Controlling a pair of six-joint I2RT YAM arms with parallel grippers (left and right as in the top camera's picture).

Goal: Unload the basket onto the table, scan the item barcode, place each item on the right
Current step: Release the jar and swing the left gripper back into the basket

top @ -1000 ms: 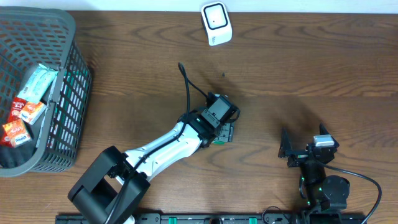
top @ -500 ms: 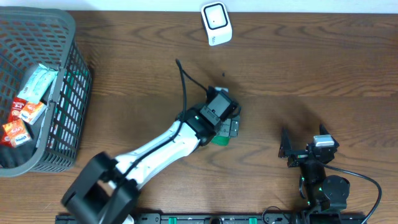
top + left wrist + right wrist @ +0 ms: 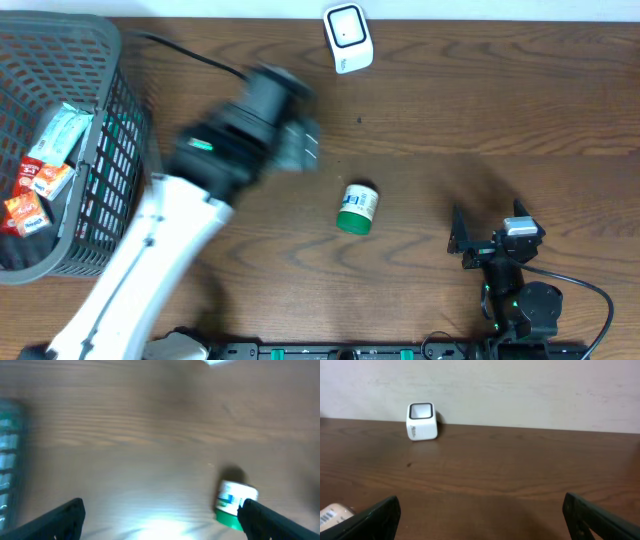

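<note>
The item, a small white tub with a green lid [image 3: 357,208], lies on its side on the wooden table, free of both grippers. In the left wrist view the tub [image 3: 232,502] shows just inside the right finger [image 3: 265,521]. My left gripper [image 3: 300,148], blurred by motion, is open and empty up and to the left of the tub. The white scanner [image 3: 347,37] stands at the table's far edge; the right wrist view shows the scanner [image 3: 422,421] against the wall. My right gripper [image 3: 470,243] rests open and empty at the front right.
A dark mesh basket [image 3: 110,160] holding several packets stands at the far left. The basket's blurred side [image 3: 7,445] shows at the left edge of the left wrist view. A corner of the tub [image 3: 332,515] peeks in at the right wrist view's bottom left.
My left gripper opened, let go of the tub on the table and swung up and left toward the basket. The right arm has not moved.
</note>
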